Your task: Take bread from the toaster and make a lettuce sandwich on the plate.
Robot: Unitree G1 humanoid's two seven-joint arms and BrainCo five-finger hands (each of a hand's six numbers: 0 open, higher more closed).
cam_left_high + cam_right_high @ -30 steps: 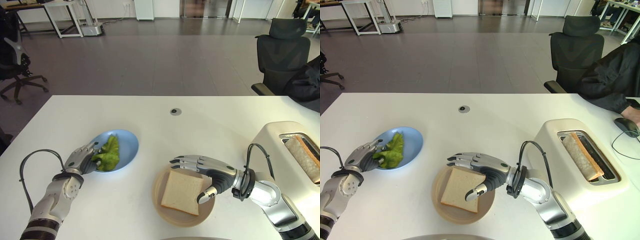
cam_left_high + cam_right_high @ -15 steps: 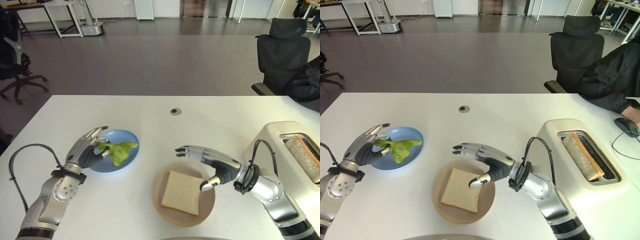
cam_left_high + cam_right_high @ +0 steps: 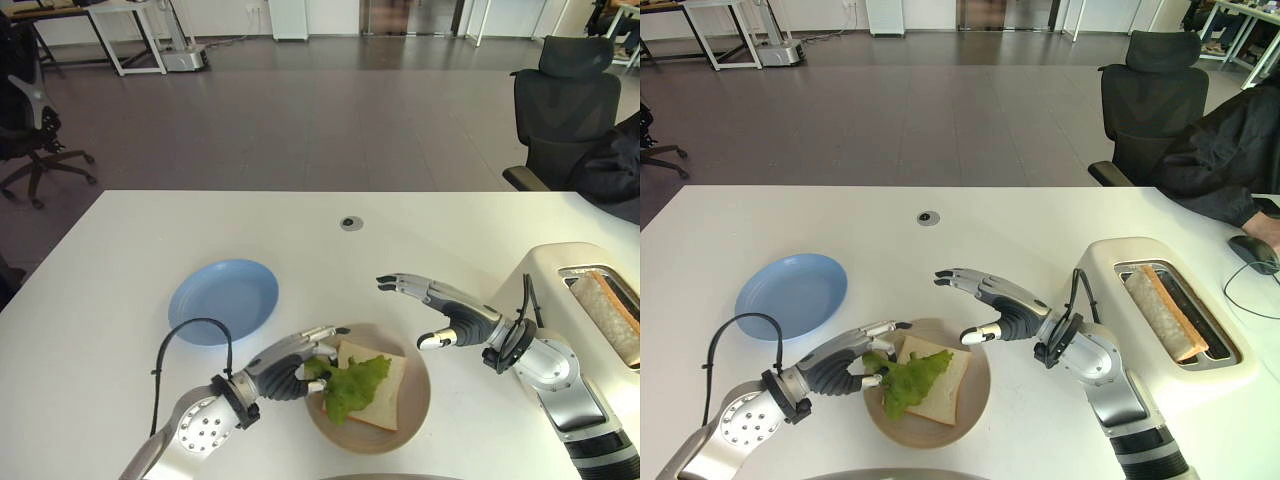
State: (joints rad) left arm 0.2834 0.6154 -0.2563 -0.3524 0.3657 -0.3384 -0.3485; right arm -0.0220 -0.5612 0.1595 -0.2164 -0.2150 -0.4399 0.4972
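Left hand [image 3: 285, 365] has its fingers curled on the lettuce [image 3: 355, 383] at the stem end, leaf draped over the bread slice [image 3: 393, 392] on the tan plate [image 3: 415, 420]. Right hand [image 3: 455, 315] spread wide, holding nothing, hovering by that plate's right rim. Second slice [image 3: 612, 315] stands in the toaster [image 3: 545, 280] slot, far right. Blue plate [image 3: 222, 300] sits left of the tan one, apart, on the white table [image 3: 130, 250]

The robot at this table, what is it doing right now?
The robot is making a lettuce sandwich. Its left hand grips the lettuce in its fingers, and the leaf rests on the bread slice on the tan plate. Its right hand hovers open beside the plate, holding nothing. A second slice stands in the toaster on the right, not yet taken.
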